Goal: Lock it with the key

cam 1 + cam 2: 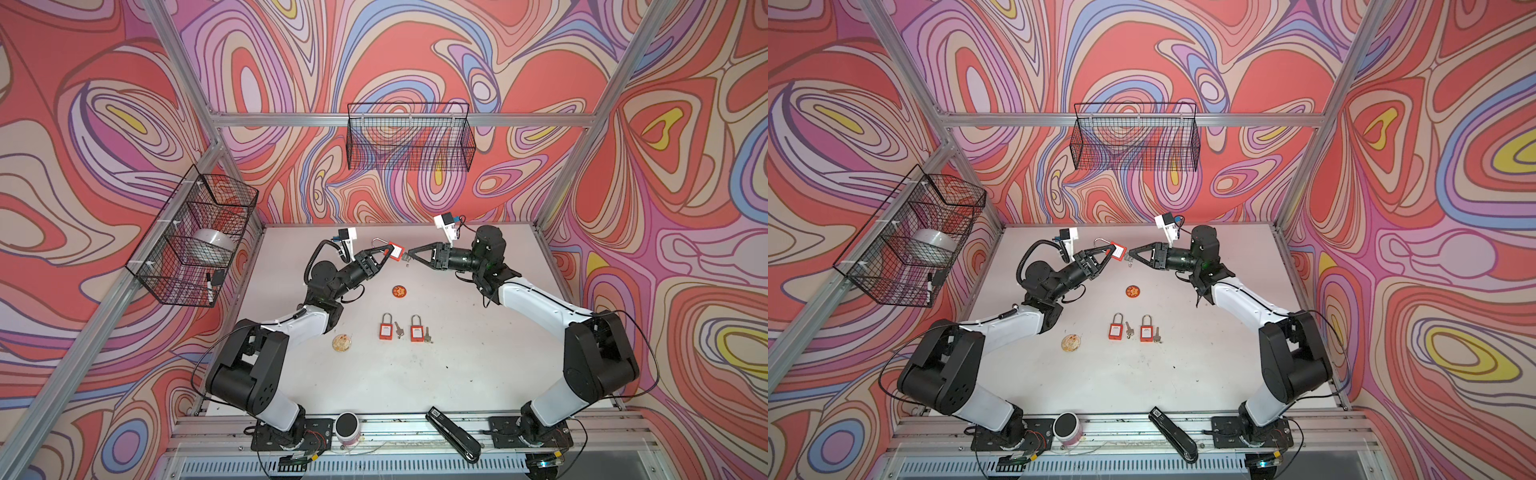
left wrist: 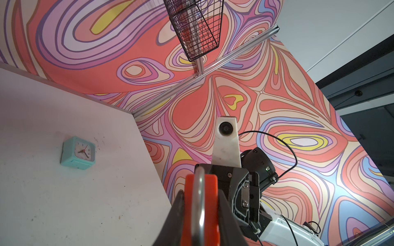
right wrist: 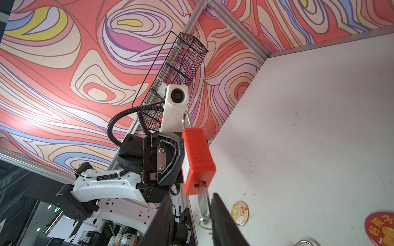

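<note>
The left claw (image 1: 390, 248) clamped the red plastic padlock (image 3: 197, 157) aloft above the white desk (image 1: 457, 374), while the partly open right claw (image 1: 410, 252) straddled its inserted silver key (image 3: 202, 198), ungripped, likely needing a pinch and turn.

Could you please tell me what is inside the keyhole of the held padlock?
A silver key sits in the padlock; its bow shows between the right pincer's fingers, but the inserted blade is hidden inside the body.

Ribbed orange plastic padlock (image 3: 197, 157), metal key (image 3: 203, 200)
</note>
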{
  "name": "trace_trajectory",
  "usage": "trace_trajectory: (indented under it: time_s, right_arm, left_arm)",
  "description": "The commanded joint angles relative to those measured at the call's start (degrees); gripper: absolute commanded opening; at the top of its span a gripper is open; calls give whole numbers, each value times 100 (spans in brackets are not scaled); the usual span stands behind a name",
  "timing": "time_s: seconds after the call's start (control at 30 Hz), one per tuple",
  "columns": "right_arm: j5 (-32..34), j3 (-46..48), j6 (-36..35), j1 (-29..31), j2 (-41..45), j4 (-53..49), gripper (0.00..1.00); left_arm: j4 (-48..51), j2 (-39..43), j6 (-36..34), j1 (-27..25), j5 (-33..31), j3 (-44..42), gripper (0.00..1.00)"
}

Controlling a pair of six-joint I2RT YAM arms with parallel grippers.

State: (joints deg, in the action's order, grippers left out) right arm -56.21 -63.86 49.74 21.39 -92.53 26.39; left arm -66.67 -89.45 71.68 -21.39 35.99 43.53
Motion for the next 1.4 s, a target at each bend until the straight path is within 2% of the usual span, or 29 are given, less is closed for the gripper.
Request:
trace_trajectory:
  time_s: [0.0,0.3,0.5,0.93,1.37]
  right_arm:
    - [-233,-11,35,129,-103,129,32]
    - [-297,-53,37,207,-169,138,29]
    - [-285,-66,36,205,-173,144,15]
    - [-168,34,54,207,-131,66,0]
    - [-75,711,282,55,151,402,0]
  left_arm:
    - [-396,85,39,-23,49,243,0]
    - [-387,73,45,-23,64,253,0]
    - [-390,85,30,-22,60,253,0]
    - [-481,109,29,-18,-69,148,0]
    - [-603,156,78,78,-146,-11,0]
